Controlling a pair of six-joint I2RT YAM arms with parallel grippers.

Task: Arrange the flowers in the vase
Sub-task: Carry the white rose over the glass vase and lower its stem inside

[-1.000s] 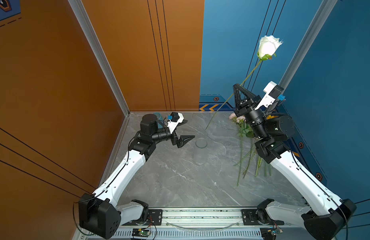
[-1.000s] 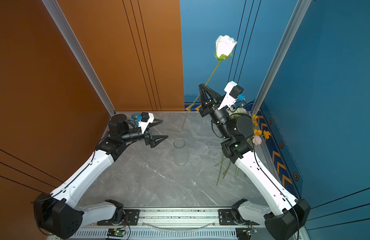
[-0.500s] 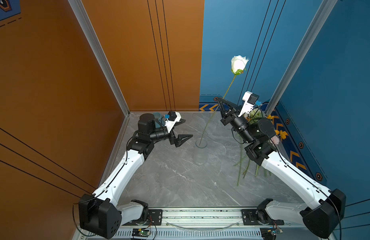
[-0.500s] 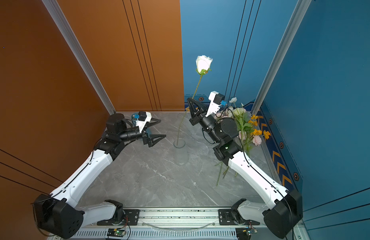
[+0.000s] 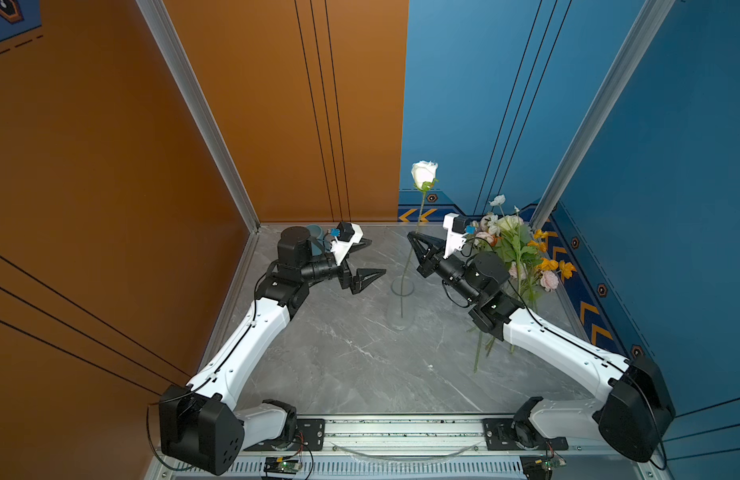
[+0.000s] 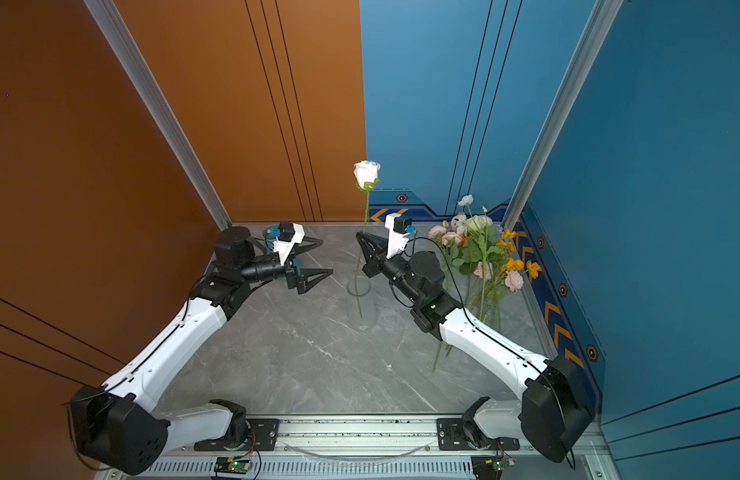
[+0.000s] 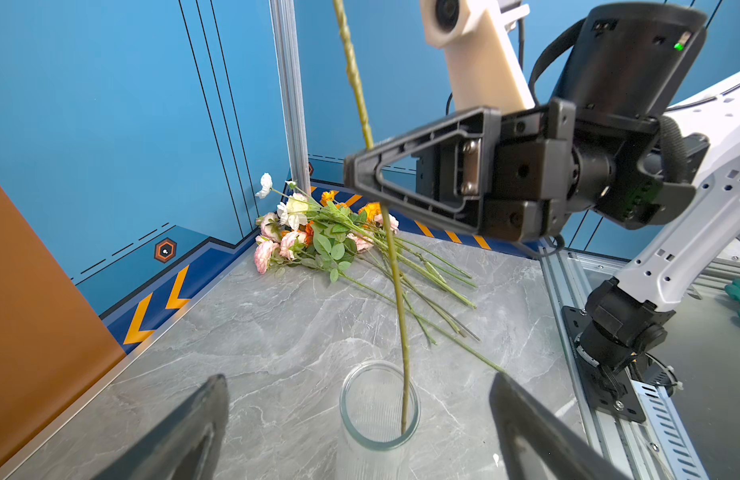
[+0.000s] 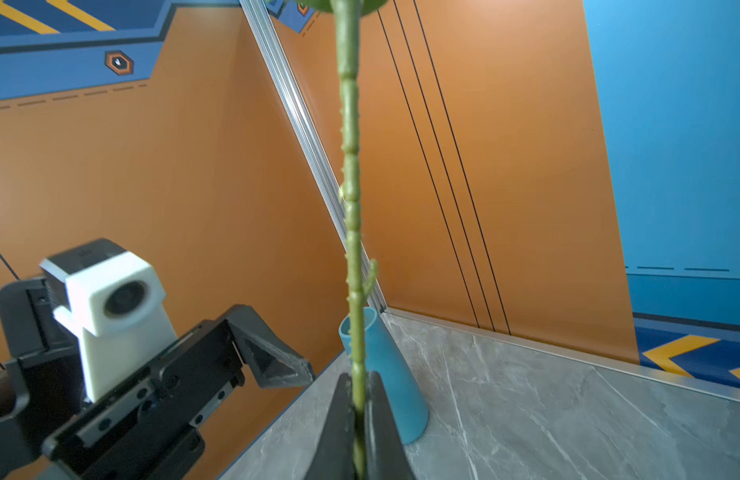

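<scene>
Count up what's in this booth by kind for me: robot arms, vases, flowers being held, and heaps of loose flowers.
Robot arms: 2, left gripper open, right gripper shut on the white rose.
Vases: 2, a glass vase and a blue vase.
Held flowers: 1, stem in the glass vase.
Loose heaps: 1, the flower heap.
Total: 6.
</scene>
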